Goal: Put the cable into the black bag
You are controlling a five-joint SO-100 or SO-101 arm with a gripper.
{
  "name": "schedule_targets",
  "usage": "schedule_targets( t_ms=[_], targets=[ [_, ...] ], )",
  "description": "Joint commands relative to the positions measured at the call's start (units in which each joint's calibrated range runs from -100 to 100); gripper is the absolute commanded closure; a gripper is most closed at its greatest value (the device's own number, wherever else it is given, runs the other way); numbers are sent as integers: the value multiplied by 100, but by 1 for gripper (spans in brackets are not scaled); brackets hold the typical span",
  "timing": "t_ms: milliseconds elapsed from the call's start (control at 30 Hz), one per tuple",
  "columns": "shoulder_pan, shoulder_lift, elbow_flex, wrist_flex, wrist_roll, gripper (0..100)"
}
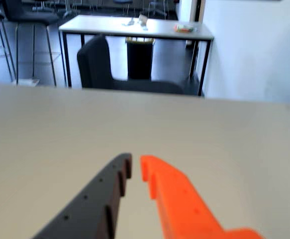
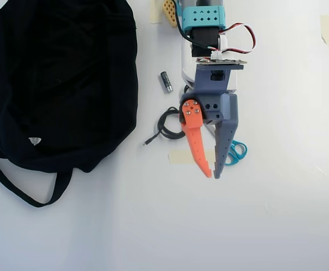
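In the overhead view the black bag point(image 2: 57, 79) lies flat at the left, its strap looping below it and a small white label near its lower edge. The cable point(image 2: 165, 124) is a small dark coil just right of the bag. Its loose end trails down-left, and its right side is hidden under the arm. My gripper point(image 2: 211, 174) hangs above the table, right of and below the coil, with the orange and grey fingers nearly touching and nothing between them. The wrist view shows the gripper point(image 1: 136, 167) over bare table; cable and bag are out of that view.
A small dark battery point(image 2: 166, 81) lies above the cable. Teal scissors point(image 2: 236, 151) poke out from under the grey finger, and a strip of tape point(image 2: 181, 156) sits left of the orange finger. The wrist view shows the table's far edge point(image 1: 135, 93) with a dark chair point(image 1: 97, 64) beyond.
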Motion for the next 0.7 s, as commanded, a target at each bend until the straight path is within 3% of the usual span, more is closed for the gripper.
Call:
schedule_targets(
  t_ms=[0,667],
  targets=[
    [131,70,-623,110,13,97],
    [175,-54,-12,145,29,97]
  ],
)
